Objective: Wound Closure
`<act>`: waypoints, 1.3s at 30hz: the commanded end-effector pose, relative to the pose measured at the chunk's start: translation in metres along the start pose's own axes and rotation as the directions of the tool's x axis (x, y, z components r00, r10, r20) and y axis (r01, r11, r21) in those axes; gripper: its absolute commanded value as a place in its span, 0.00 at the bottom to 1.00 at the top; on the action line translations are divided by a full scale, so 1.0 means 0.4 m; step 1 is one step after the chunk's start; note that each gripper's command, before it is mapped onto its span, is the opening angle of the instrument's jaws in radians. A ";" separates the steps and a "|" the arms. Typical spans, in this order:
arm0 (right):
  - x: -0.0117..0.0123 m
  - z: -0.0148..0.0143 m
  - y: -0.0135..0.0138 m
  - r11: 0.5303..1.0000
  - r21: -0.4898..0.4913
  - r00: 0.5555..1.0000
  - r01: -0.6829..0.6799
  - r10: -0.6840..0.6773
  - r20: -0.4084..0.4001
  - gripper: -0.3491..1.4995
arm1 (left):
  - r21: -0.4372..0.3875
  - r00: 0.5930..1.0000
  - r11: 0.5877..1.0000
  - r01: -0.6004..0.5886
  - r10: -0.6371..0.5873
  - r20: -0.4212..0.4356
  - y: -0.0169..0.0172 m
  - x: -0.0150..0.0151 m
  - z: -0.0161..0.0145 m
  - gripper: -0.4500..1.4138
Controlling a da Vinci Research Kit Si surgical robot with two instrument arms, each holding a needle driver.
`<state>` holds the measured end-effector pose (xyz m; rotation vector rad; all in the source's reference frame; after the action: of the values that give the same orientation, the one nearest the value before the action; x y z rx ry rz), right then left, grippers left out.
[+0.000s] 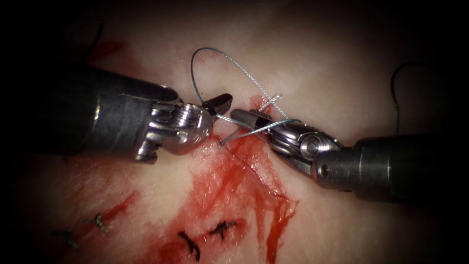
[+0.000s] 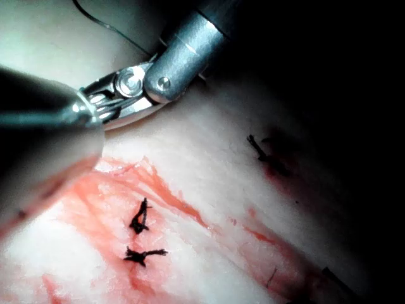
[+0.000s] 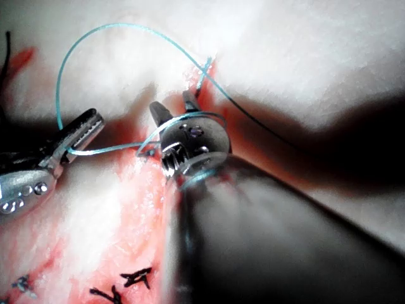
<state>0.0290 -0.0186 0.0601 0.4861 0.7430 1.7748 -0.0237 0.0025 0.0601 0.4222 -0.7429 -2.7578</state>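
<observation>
My left tool comes in from the left, its jaws shut on the pale thread. From there the thread arcs up over the tissue and comes down to my right tool, where it lies wrapped around the jaws. Those jaws stand slightly open at the top of the cut and hold nothing. A short thread tail sticks up just beyond them. In the right wrist view the right tool's jaws show parted with the loop round them, and the left tool grips the thread.
Red fluid spreads down the cut. Dark knotted stitches lie on the lower tissue, with others on the left. A dark thread curls at the far right. The right tool's wrist shows in the left wrist view, above stitches.
</observation>
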 end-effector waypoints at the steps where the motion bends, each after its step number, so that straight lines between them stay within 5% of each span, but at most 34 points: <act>1: -0.0003 0.0000 -0.0017 1.000 0.002 1.000 -0.002 0.002 0.004 0.31 | 0.000 1.000 1.000 0.001 -0.001 0.000 0.0007 0.0007 0.0012 0.00; 19: -0.0006 -0.0015 0.0018 0.998 -0.027 0.999 -0.049 0.049 -0.005 0.34 | -0.001 1.000 1.000 0.006 -0.006 0.002 0.0006 0.0009 0.0010 0.00; 29: 0.0003 0.0015 0.0035 0.996 -0.038 0.997 -0.083 0.082 -0.013 0.57 | -0.002 1.000 1.000 0.008 -0.008 -0.002 0.0004 0.0013 0.0011 0.00; 34: 0.0003 0.0025 0.0034 0.989 -0.033 0.990 -0.143 0.142 -0.019 0.59 | -0.002 1.000 1.000 0.009 -0.009 -0.001 0.0002 0.0016 0.0010 0.00; 39: 0.0003 0.0043 0.0024 0.985 -0.033 0.985 -0.170 0.169 -0.026 0.49 | -0.004 1.000 1.000 0.011 -0.011 0.000 -0.0002 0.0019 0.0008 0.00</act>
<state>0.0284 -0.0182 0.0618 0.5178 0.7015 1.9532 -0.0241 0.0026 0.0597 0.4276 -0.7382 -2.7686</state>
